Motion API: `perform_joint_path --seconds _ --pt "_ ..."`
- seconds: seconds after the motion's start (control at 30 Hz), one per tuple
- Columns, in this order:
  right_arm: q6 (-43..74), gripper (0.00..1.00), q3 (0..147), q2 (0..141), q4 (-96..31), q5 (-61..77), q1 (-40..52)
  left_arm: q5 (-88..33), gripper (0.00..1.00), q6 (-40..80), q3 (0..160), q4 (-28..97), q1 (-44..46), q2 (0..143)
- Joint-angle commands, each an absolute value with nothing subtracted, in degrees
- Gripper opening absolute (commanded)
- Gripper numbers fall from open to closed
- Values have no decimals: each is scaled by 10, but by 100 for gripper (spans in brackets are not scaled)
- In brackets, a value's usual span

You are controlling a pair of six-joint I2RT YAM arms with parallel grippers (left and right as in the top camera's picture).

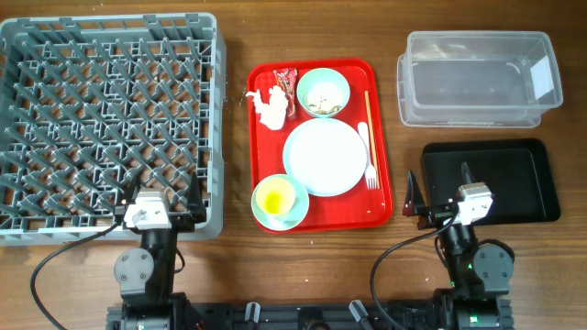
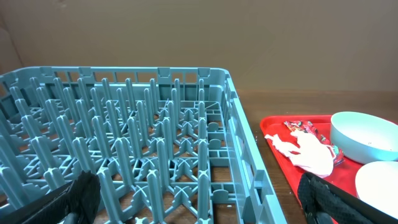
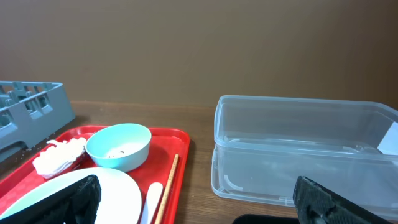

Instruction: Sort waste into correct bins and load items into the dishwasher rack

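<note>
Crumpled white tissue (image 2: 308,155) nearest left arm
It lies forward-right of the left end effector (image 2: 198,202), fingers apart.

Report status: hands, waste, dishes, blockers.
Left hand open, right hand open, both empty. Plate, tissue, wrapper on red tray. Rack unloaded. No blockers seen.

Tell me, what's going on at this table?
Two robot arms are set to clear a meal, but neither holds anything yet. The left gripper hangs open at the rack, the right gripper open by the black tray. The red tray carries a plate, a crumb bowl, a second bowl holding a cup, a fork, a tissue and a wrapper. Rack, tub and black tray hold nothing.
</note>
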State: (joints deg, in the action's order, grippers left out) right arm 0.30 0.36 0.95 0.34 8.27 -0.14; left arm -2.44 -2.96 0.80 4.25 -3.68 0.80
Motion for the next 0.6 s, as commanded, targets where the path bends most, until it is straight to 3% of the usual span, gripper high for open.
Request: perform_joint_path --seconds 0.0,0.57 --pt "2 100 3 3 4 73 -1 -31 100 -41 3 43 -32 3" --pt "2 100 3 3 4 73 -1 -31 100 -41 3 42 -32 3"
